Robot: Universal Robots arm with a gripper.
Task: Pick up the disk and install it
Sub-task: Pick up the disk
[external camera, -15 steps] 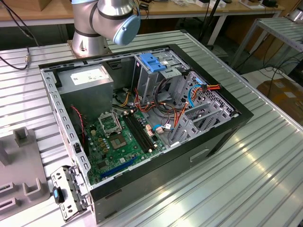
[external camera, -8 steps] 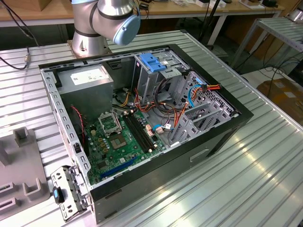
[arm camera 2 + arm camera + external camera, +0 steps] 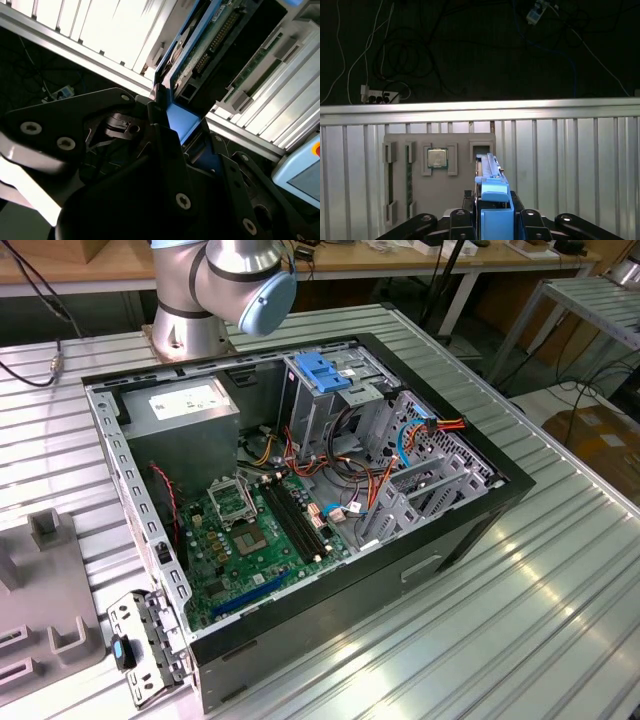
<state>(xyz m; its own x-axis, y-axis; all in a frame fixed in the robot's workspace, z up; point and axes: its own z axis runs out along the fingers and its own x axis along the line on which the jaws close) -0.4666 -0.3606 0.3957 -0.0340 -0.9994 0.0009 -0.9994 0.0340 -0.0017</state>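
Note:
The disk (image 3: 490,175) shows edge-on in the first wrist view, a thin metal slab with a blue plastic carrier frame (image 3: 496,212) at its near end. My gripper (image 3: 495,220) is shut on that blue end, one black finger on each side. The disk's far end reaches the slot (image 3: 482,147) of a grey fixture plate; whether it still sits in the slot I cannot tell. In the second wrist view the disk (image 3: 210,45) shows its green circuit board and blue frame, with my gripper (image 3: 172,117) clamped on the blue end.
The grey fixture plate (image 3: 465,195) also carries a processor chip (image 3: 437,159) and a memory stick (image 3: 409,180). In the exterior view an open computer case (image 3: 480,530) lies on the ribbed metal table, with a grey cage with a blue latch (image 3: 325,375), a power-supply box (image 3: 185,410) and the arm's base (image 3: 215,300).

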